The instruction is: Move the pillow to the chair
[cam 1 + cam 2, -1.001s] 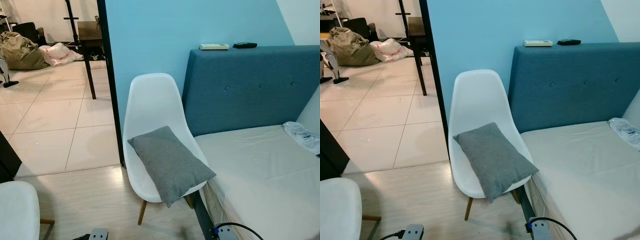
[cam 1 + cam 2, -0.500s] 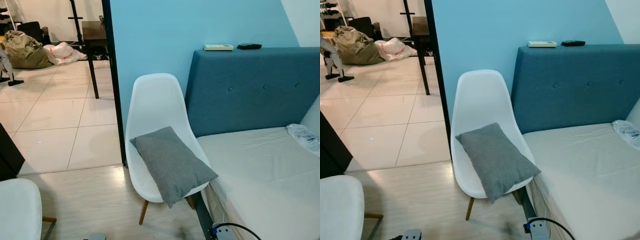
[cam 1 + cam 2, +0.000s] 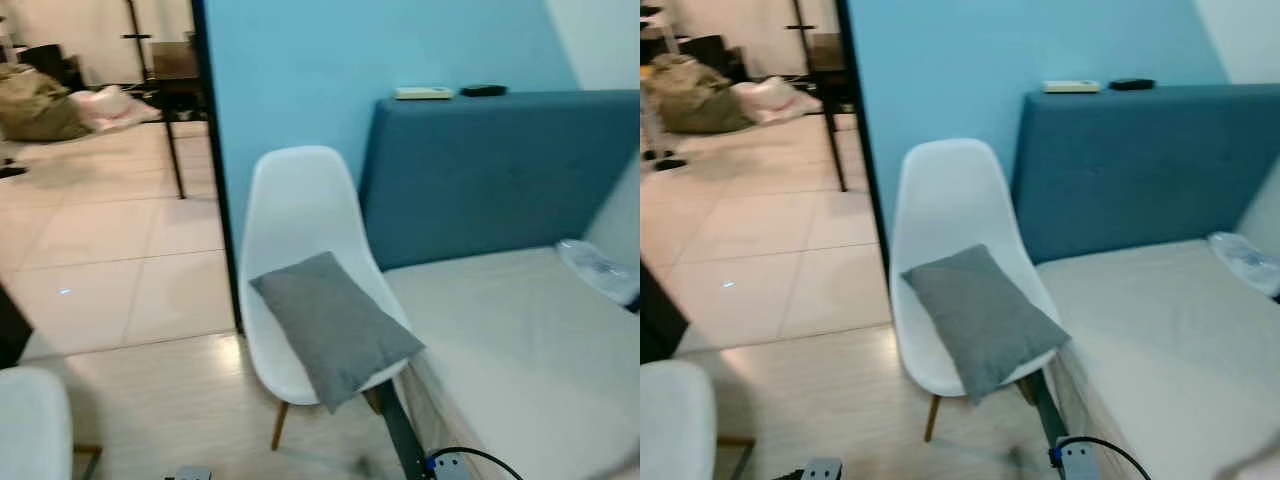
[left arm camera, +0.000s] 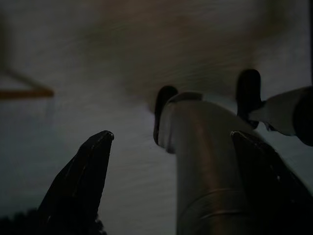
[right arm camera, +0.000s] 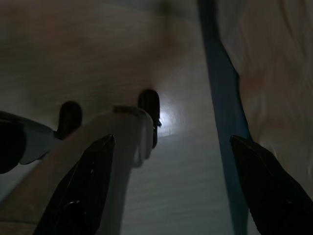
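A light blue wall (image 3: 300, 70) backs this corner of the room, with pale wood-look floor (image 3: 170, 400) underfoot giving way to cream tiles (image 3: 100, 250) through the opening on the left. Against the wall stands a white moulded chair (image 3: 300, 215) on wooden legs, and the grey pillow (image 3: 335, 325) already lies on its seat, set at a slant with one corner hanging past the front edge. Just beside the chair is a bed with a bare cream mattress (image 3: 510, 350) and a padded dark blue headboard (image 3: 500, 170); on top of the headboard rest a white remote (image 3: 423, 93) and a dark one (image 3: 483, 90), near each other. A crinkled clear plastic bag (image 3: 598, 268) lies on the mattress at its far right. Part of a second white chair (image 3: 30, 425) shows at the lower left. Beyond the opening, a dark table (image 3: 170, 75) and some bags (image 3: 60, 105) sit on the tiles, blurred. Both arms hang low over the floor: the left claw (image 4: 171, 142) is spread open in dim light above the boards, and the right claw (image 5: 173, 147) is likewise open, hanging near the blue bed frame (image 5: 220, 103).
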You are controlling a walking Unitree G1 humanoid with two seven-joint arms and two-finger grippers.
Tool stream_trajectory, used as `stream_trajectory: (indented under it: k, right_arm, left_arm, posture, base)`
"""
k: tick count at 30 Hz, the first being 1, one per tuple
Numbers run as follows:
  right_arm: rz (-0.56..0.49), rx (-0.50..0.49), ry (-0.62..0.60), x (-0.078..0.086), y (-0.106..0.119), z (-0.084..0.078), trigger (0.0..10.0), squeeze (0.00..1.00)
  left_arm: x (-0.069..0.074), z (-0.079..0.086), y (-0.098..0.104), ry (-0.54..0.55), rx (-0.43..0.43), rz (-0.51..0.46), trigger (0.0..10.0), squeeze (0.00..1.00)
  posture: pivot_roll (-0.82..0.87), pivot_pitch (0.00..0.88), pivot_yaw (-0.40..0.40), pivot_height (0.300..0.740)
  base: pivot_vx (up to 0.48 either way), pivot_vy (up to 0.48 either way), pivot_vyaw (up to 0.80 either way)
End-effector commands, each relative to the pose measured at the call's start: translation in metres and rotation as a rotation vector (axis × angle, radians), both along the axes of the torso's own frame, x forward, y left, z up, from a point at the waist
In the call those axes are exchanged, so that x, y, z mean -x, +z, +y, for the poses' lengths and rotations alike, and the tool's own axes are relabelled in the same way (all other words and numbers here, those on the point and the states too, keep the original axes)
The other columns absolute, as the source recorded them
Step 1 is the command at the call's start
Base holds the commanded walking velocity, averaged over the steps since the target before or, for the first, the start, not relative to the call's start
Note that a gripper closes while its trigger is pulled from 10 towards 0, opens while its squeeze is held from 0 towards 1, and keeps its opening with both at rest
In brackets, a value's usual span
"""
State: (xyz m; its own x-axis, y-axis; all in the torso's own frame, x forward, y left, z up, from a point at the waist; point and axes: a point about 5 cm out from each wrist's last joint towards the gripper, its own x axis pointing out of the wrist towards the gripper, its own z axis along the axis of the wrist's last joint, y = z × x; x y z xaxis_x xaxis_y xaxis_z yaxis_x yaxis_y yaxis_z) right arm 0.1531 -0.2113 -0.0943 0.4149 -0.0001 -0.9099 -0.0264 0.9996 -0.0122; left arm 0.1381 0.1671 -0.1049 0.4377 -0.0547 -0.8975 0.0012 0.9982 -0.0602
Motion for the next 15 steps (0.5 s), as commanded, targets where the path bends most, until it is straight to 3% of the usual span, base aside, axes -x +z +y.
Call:
stream_trajectory:
  k: [1,15]
  right_arm:
    - [0.016,-0.001,-0.012,0.0035,-0.0009,-0.0026,10.0,0.00]
    - [0.022,-0.011,-0.034,0.0046,-0.0015,-0.0020,10.0,0.00]
  left_arm:
    - [0.0006,-0.0038,-0.0006,-0.016,0.006,0.009,10.0,0.00]
    - [-0.0029,-0.0052,0.0006,-0.038,0.005,0.000,10.0,0.00]
  posture:
    - [0.02,0.000,-0.066,0.740]
    - [0.00,0.000,-0.050,0.740]
  base:
    - [0.000,0.000,-0.80]
    - [0.000,0.000,-0.80]
